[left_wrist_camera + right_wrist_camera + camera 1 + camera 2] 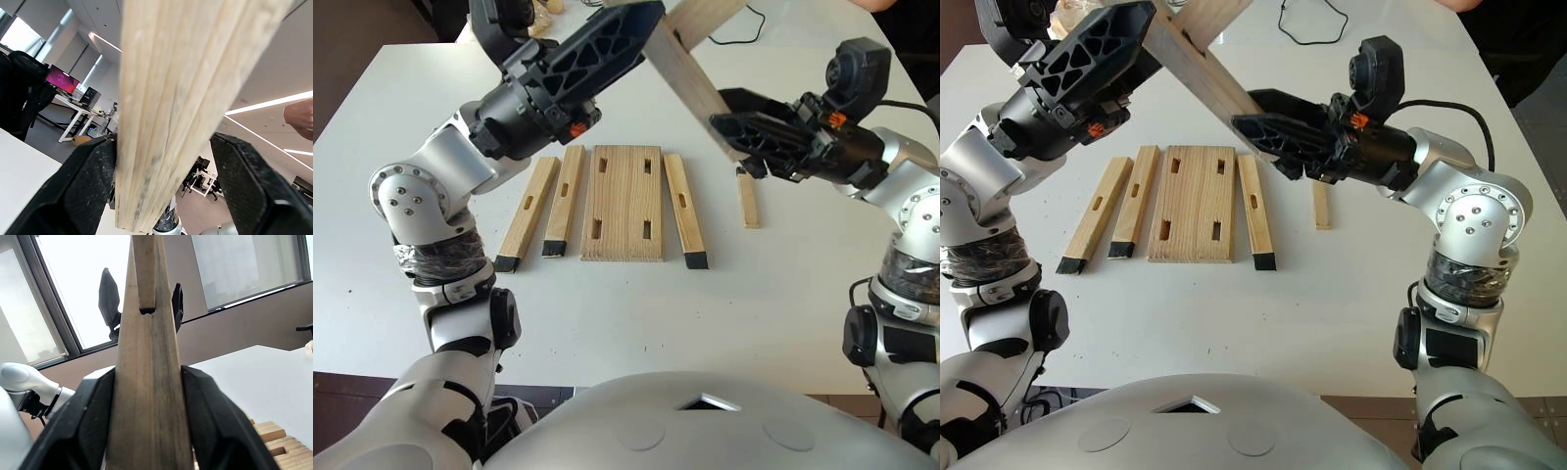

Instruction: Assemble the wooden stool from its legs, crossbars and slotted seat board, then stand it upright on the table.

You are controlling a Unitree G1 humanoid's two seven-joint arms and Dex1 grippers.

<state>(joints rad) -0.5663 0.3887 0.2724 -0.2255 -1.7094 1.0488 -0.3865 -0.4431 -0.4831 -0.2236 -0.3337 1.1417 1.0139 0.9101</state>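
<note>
The left gripper (646,20) is open around the upper end of a raised leg (690,83) and the right gripper (717,110) is pinching its lower end, so black fingers are hiding parts of it; a crossbar (705,18) is sticking through the leg's slot, cut off at the top edge. On the table (754,313) the slotted seat board (624,201) is lying flat between an outer leg (529,212) and an inner leg (565,199) on its left and a third leg (685,211) on its right; a loose crossbar (748,201) is lying farther right, its far end covered by the right gripper.

Seat board (623,203), held leg (690,83): pale bare wood, matt, visible grain. Table (783,294): smooth, matt.
</note>
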